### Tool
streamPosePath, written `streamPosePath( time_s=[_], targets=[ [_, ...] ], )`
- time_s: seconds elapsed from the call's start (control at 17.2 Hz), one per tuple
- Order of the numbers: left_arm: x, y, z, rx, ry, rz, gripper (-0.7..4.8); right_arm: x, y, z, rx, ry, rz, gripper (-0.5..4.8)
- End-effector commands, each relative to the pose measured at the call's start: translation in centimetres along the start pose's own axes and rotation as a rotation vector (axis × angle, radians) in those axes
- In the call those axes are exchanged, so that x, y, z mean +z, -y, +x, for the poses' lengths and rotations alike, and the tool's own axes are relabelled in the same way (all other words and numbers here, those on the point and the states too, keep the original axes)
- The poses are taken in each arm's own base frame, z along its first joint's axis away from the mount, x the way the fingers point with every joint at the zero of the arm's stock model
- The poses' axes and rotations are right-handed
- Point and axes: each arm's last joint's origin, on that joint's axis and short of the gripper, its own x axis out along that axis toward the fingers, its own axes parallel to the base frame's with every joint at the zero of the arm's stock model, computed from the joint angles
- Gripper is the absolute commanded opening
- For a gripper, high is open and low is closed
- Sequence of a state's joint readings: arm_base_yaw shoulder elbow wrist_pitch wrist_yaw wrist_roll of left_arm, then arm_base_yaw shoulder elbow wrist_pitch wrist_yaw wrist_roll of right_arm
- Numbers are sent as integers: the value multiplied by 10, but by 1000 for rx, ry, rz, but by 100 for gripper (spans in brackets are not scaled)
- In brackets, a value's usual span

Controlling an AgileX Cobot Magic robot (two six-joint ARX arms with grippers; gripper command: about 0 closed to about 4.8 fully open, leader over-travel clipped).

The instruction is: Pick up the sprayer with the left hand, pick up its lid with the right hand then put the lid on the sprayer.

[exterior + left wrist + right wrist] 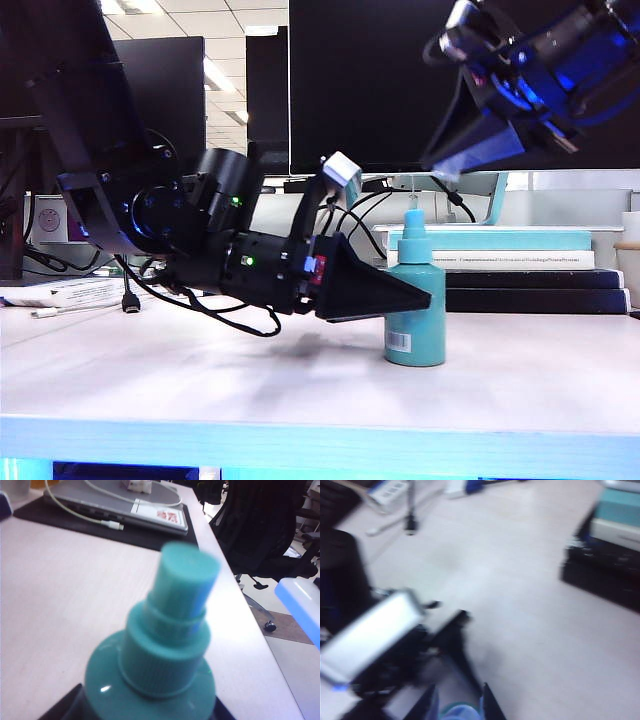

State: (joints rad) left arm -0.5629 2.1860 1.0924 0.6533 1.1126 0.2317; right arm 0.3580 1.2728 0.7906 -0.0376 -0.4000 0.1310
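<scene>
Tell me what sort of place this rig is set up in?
Most likely an office or lab desk. Dark monitors stand behind the table, books are stacked at its back, and the left wrist view shows a laptop and an office chair beside it.

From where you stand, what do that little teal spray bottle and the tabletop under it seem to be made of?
The sprayer looks like moulded plastic, smooth and slightly glossy: a small highlight sits on its shoulder and fine ribs ring its collar in the left wrist view. Its barcode label seems to be paper or film. The table looks like pale wood-grain laminate with a matte finish, though real wood cannot be ruled out.
</scene>
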Motion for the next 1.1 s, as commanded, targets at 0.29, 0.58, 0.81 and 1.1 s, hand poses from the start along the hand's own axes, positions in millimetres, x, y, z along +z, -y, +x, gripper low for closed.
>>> streamPosePath(
  time_s=[0.29,0.58,0.81,1.1],
  targets=[
    [3,1,3,5,1,19,305,-2,-4,-1,49,-53,24,95],
    [6,4,15,-16,6,44,305,-3,-6,0,57,-62,14,96],
    [5,5,17,-6,0,42,305,-8,-5,0,50,-108,7,109],
    [4,5,18,-7,-1,41,305,-12,-3,6,47,-134,16,108]
  ],
)
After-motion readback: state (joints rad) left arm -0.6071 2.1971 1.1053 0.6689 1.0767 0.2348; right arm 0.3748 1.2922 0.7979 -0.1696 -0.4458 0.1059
